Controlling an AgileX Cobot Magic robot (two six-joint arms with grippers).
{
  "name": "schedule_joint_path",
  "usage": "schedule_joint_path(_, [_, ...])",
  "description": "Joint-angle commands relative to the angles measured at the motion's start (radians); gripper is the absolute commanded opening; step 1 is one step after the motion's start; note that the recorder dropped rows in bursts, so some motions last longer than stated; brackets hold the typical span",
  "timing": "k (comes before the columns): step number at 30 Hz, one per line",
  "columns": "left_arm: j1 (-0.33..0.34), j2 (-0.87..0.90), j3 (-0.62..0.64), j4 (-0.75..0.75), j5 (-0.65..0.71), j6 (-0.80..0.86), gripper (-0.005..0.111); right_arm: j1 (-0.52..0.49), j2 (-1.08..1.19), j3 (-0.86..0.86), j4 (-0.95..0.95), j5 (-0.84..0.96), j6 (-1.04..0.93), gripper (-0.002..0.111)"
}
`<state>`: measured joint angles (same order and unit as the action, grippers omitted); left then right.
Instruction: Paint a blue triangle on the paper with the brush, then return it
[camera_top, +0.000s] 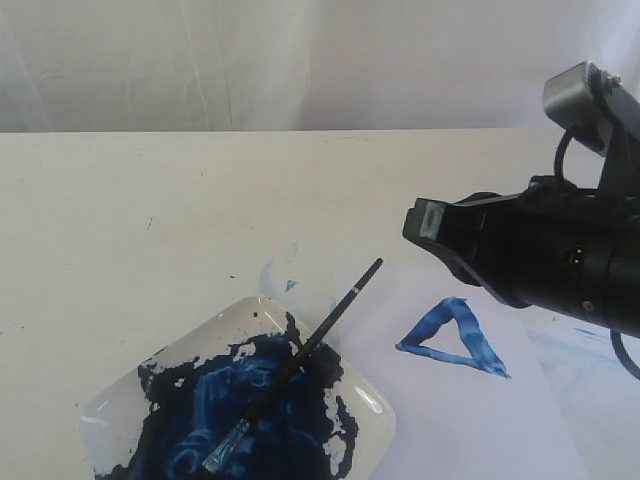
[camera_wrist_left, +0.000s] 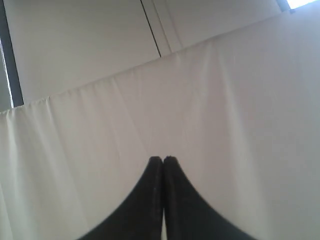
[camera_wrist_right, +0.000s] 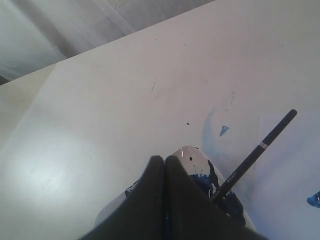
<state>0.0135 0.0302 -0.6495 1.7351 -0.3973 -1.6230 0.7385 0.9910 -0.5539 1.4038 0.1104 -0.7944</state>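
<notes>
The brush (camera_top: 300, 355) lies loose across the paint dish (camera_top: 110, 400), its bristles in the dark blue paint and its black handle sticking out over the rim toward the paper (camera_top: 470, 420). On that sheet sits the blue triangle (camera_top: 427, 323). My right gripper (camera_top: 428, 222) hovers above the paper, right of the brush, shut and empty. In the right wrist view the gripper (camera_wrist_right: 164, 158) is shut above the dish (camera_wrist_right: 192, 155), with the brush (camera_wrist_right: 255, 152) off to one side, untouched. My left gripper (camera_wrist_left: 163, 158) is shut on nothing, facing a white curtain.
Faint pale-blue smears (camera_top: 275, 275) mark the cream tabletop beyond the dish, and more (camera_top: 585, 350) lie right of the paper. A white curtain (camera_top: 300, 60) hangs behind the table's far edge.
</notes>
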Motion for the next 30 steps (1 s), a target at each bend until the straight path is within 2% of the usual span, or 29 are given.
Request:
schedule_joint_path(1, [0.005,-0.010,0.002,0.009,-0.004,0.001,0.000,-0.001,-0.006,0.008,-0.011,-0.004,-0.014,0.000])
schedule_joint_path(12, [0.005,-0.001,0.041,0.009,-0.084,0.001,0.000,-0.001,-0.006,0.008,-0.011,-0.007,0.005,0.000])
schedule_joint_path(22, [0.005,-0.001,0.364,0.009,-0.080,-0.133,0.000,-0.001,-0.006,0.008,-0.009,-0.007,0.005,0.000])
schedule_joint_path(30, [0.005,-0.001,0.391,0.009,-0.078,-0.123,0.000,-0.001,-0.006,0.008,-0.009,-0.005,0.005,0.000])
